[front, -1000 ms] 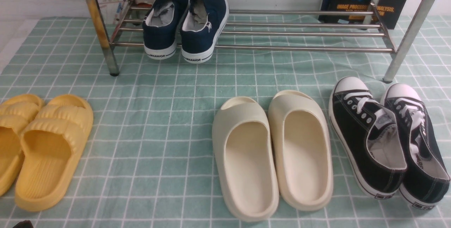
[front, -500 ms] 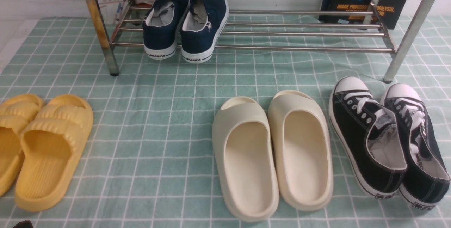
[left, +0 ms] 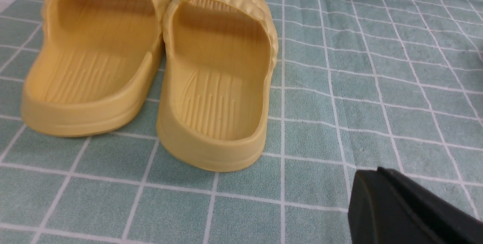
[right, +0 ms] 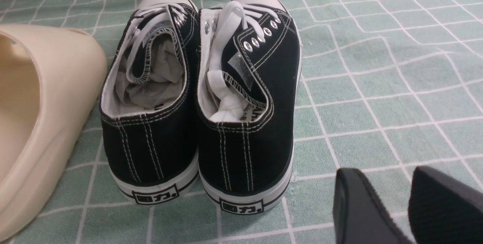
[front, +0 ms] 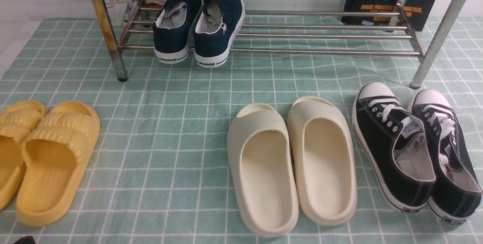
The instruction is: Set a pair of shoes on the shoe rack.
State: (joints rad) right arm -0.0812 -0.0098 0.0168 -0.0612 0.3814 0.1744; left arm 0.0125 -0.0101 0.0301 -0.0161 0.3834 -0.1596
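The pair of shoes, two navy slip-ons (front: 196, 25) with white soles, stands side by side on the lower bars of the shoe rack (front: 324, 52), near its left end, heels toward me. No gripper touches them. My left gripper (left: 371, 176) is shut with nothing in it. It hovers low over the cloth, behind the heels of the yellow slides (left: 215, 78). My right gripper (right: 386, 176) stands open and empty, with green cloth showing between its fingers, just behind and to the side of the black lace-up sneakers (right: 196, 97).
On the green checked cloth (front: 169, 123) in front of the rack lie yellow slides (front: 53, 161) at the left, cream slides (front: 290, 161) in the middle and black lace-up sneakers (front: 411, 149) at the right. A dark book (front: 388, 6) leans behind the rack.
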